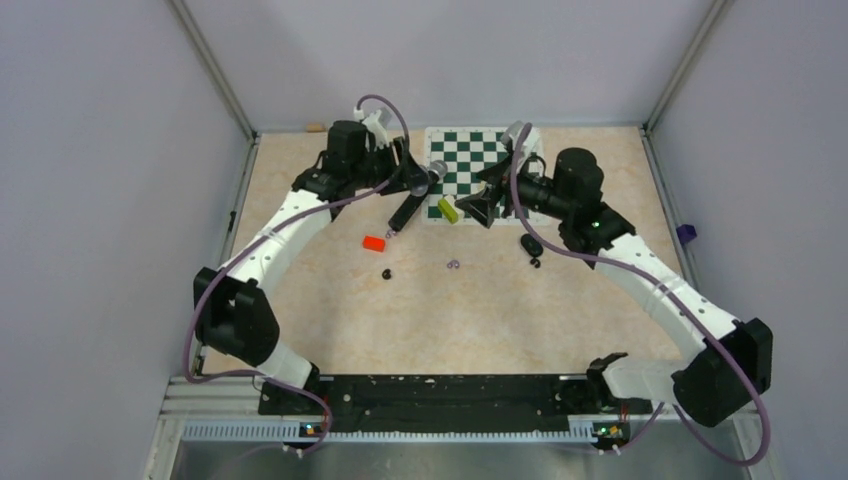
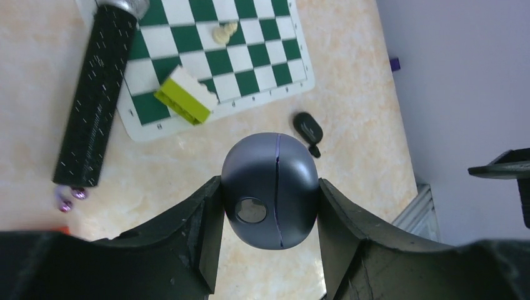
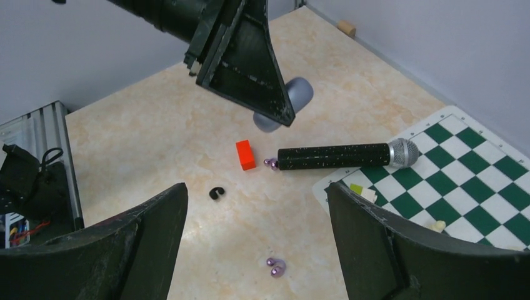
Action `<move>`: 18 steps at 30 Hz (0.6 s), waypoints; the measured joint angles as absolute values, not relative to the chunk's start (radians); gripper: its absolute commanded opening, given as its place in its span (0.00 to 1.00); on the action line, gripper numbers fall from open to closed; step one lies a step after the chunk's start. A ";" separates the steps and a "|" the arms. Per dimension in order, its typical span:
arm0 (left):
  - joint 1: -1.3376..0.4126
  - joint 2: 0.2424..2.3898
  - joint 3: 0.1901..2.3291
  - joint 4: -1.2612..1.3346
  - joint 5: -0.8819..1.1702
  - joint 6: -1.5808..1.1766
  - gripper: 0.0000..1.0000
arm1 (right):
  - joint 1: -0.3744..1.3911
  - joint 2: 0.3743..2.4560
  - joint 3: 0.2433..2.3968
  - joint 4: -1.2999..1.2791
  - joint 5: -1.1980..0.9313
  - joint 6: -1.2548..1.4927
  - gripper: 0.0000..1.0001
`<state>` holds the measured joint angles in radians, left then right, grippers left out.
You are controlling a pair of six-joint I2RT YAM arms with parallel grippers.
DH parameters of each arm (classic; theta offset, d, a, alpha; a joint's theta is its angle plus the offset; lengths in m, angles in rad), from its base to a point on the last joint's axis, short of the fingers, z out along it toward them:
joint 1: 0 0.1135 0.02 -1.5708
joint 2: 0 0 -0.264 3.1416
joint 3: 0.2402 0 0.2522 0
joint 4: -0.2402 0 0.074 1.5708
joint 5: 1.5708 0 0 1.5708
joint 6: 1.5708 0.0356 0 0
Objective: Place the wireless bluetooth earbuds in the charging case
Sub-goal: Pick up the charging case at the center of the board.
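- Top view: you cannot resolve the shape of the black earbud (image 1: 387, 273) or the purple piece (image 1: 452, 265); both are too small.
- Left wrist view: the top edge cuts off the head of the microphone (image 2: 97, 100); the red block (image 2: 55, 230) is only a blurred sliver.
- Right wrist view: the left gripper (image 3: 280, 111) hides most of the charging case (image 3: 299, 94).

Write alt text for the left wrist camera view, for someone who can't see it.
The left gripper holds a rounded dark charging case between its fingers above a tan table. Beyond it lie a black microphone, a green-and-white chessboard mat and a yellow-green block on the mat.
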<state>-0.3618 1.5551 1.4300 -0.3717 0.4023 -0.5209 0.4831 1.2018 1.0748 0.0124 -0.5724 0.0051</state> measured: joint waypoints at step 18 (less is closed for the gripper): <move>-0.415 1.540 1.197 -0.171 0.423 -0.772 0.22 | 0.562 1.369 0.906 0.271 -0.402 0.275 0.76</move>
<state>-0.4149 1.5398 1.1969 -0.1707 0.4229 -0.7715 0.5621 1.3693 0.9058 0.2710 -0.4023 0.2749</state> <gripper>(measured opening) 0.560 0.770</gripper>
